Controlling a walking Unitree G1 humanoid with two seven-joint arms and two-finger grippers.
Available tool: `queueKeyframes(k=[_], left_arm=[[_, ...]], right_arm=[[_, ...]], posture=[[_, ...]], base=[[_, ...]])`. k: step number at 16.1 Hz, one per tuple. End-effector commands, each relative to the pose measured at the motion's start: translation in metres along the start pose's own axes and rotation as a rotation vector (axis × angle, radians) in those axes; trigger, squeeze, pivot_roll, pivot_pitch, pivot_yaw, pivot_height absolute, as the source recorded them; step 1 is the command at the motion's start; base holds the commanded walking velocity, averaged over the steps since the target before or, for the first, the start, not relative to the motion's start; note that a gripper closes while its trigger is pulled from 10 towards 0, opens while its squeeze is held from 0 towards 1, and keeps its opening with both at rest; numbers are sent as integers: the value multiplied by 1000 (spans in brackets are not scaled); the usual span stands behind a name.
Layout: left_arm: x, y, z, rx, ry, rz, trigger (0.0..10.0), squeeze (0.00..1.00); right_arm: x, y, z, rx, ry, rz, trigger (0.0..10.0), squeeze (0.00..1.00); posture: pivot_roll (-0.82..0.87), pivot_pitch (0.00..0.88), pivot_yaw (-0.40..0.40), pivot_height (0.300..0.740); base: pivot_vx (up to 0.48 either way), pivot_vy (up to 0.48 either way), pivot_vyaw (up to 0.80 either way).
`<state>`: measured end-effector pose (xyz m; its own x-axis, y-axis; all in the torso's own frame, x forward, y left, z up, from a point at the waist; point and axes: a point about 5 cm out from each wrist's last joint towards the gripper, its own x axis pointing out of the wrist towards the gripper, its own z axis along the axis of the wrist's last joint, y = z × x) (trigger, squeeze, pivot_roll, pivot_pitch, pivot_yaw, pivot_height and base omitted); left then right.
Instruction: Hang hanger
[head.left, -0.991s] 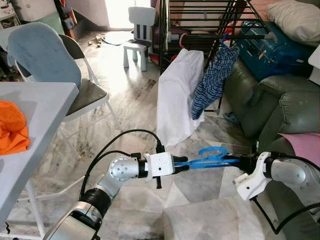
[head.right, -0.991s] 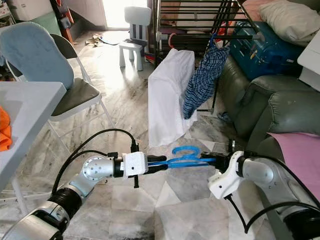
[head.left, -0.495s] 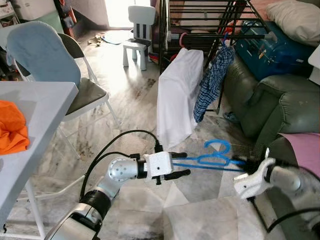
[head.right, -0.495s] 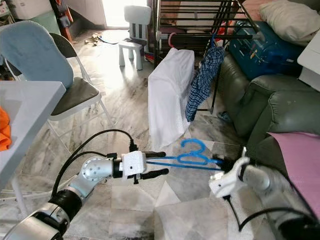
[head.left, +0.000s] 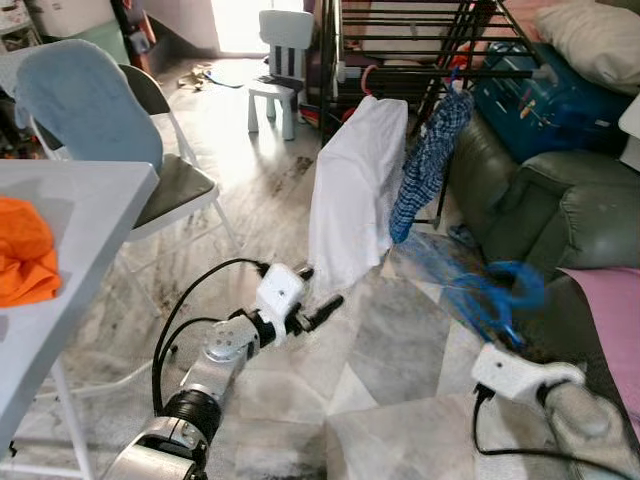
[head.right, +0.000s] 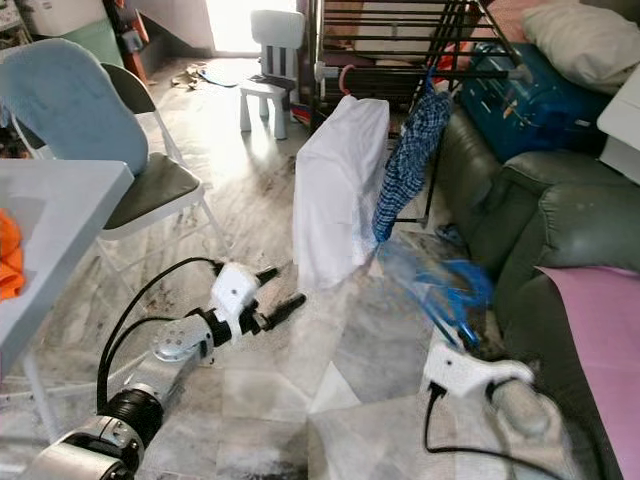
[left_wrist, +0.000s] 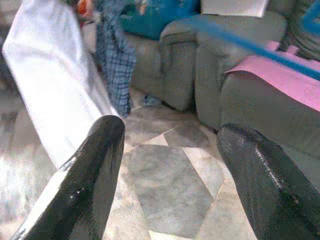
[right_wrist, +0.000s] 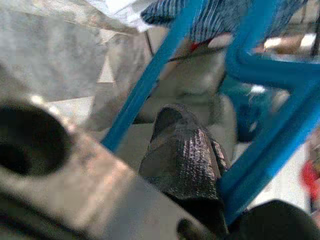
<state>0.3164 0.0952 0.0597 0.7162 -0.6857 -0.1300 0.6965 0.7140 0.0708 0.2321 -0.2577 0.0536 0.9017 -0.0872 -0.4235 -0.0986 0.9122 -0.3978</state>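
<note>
Right gripper (right_wrist: 220, 200): lowest and nearest, at the right by the sofa — fingers (right_wrist: 185, 150) clamped on the blue hanger.
Blue hanger (head.left: 495, 295): held up off the floor above the right wrist, blurred, in front of the green sofa (head.left: 570, 210); its bars cross the right wrist view.
Left gripper (head.left: 318, 292): low over the marble floor (head.left: 390, 350), just short of the white cloth — its 2 fingers (left_wrist: 90, 180) spread apart, nothing between them.
Bench (head.left: 60, 230): at the left edge, with an orange cloth (head.left: 22, 250) on it.
Folding chair (head.left: 120, 130): behind the bench, a pale blue cover over its back.
Drying rack (head.left: 420, 50): farther off — the white cloth (head.left: 350, 190) and a blue checked shirt (head.left: 428, 160) hang from it.
White child's chair (head.left: 280, 60): farthest, near the bright doorway.
</note>
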Motion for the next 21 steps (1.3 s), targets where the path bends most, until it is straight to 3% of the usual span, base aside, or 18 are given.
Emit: queueKeyframes(k=[1,4,5,6,7,8,9,10,12,14,21], left_arm=[[-1,2,-5,-45,18,50,10000,1000],[2,-2,-8,-92,44,72,10000,1000],[2,-2,-8,-92,43,72,10000,1000],[4,-4,-8,-91,55,70,10000,1000],[4,-4,-9,-84,64,72,10000,1000],[4,-5,-8,-104,52,74,10000,886],[5,-7,-9,-105,57,69,10000,47],[6,-9,-9,-114,53,64,10000,0],[10,-12,-1,-154,2,67,10000,0],[11,-14,-2,-169,3,60,10000,0],[13,-18,-1,-171,8,46,10000,0]], right_arm=[[-5,-7,0,63,2,-87,0,0],[-16,10,1,336,-23,-126,0,0],[-16,12,2,348,-23,-125,275,0],[-15,21,4,439,-13,-143,10000,0],[-15,25,7,479,-12,-158,10000,0],[-14,29,9,551,-24,-189,10000,0],[-15,32,11,570,-41,-191,10000,0],[-16,37,17,567,-90,-164,10000,0],[-17,44,25,548,-113,-169,10000,0],[-16,49,26,604,-92,-165,10000,0],[-13,42,28,632,-82,-217,10000,0]], posture=[[-21,0,-23,740],[-25,0,-21,740],[-25,0,-20,740],[-26,0,-15,740],[-25,0,-13,740],[-26,0,-10,740],[-26,0,-8,740],[-25,0,-7,740],[-25,0,-8,740],[-25,0,-9,740],[-25,0,-13,740]], base=[[0,0,0],[0,0,0],[0,0,0],[0,0,0],[0,0,0],[0,0,0],[240,0,0],[304,0,0],[336,0,0],[390,0,0],[466,0,0]])
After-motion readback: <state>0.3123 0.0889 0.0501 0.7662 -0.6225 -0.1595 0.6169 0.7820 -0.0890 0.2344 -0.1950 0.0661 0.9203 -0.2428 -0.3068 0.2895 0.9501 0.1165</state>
